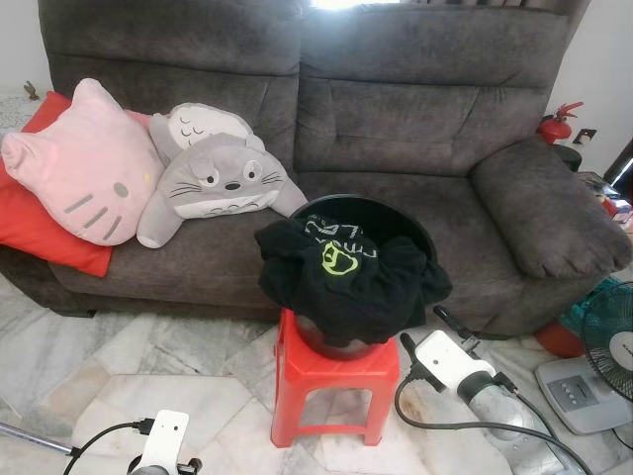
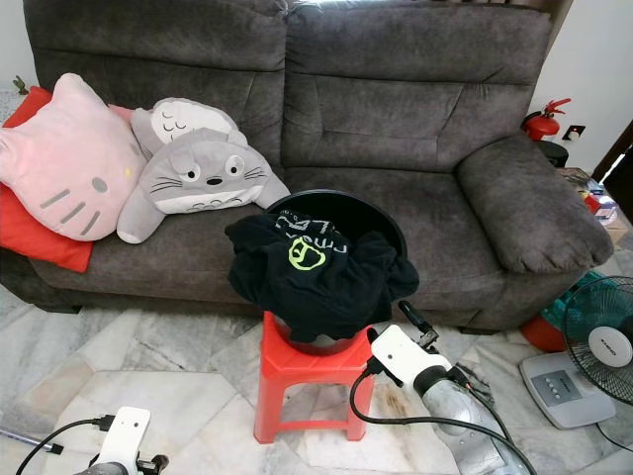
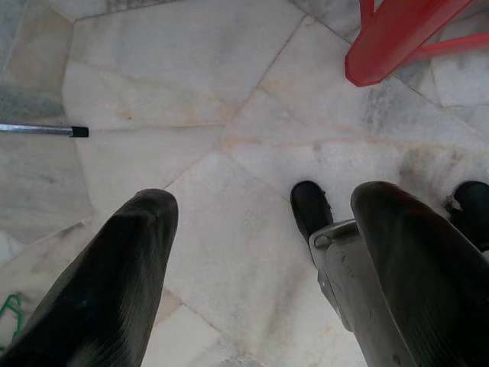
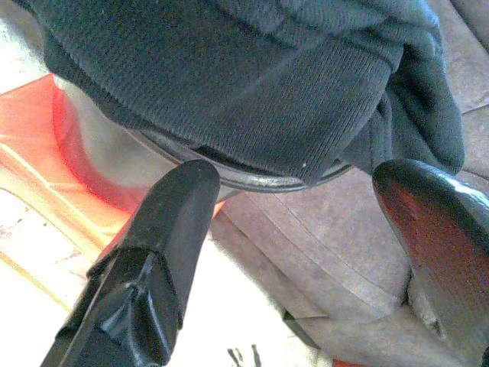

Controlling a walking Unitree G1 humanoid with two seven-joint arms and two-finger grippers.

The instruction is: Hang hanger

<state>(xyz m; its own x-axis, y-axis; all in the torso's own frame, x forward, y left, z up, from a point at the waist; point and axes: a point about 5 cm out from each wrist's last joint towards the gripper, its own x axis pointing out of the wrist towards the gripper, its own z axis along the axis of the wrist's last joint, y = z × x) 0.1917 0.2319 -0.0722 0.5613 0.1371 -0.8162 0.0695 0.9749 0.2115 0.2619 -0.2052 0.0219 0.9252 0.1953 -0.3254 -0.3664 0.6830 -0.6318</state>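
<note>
Though the task is to hang a hanger, no hanger can be made out for certain; a small green shape at the edge of the left wrist view might be one, but it is too small to tell. As a judgement, the work has barely begun: nothing is picked up, and no rail or hook to hang anything on is in sight.

A black bucket (image 1: pixel 396 213) stands on a red stool (image 1: pixel 334 371) on the marble floor (image 1: pixel 178 366), just in front of a grey sofa (image 1: pixel 415 109). A black shirt (image 1: pixel 346 272) with a green print is draped over the bucket's near rim and hangs down its side. If the hanger is in the bucket, the shirt hides it.

The right gripper (image 4: pixel 306 222) is raised near the bucket, just right of the stool, its fingers spread wide and empty; the wrist view has it aimed at the hanging cloth and the bucket's rim. The left gripper (image 3: pixel 260 252) hangs low at the near left, pointed at the floor, fingers wide apart, holding nothing. A thin metal rod (image 3: pixel 42 130) lies on the floor near it.

On the sofa's left end sit a pink cushion (image 1: pixel 79 163) and a grey plush (image 1: pixel 213 178). A fan (image 1: pixel 608 341) stands at the right.

What is left: find the hanger, grip it, carry it to a rail.
</note>
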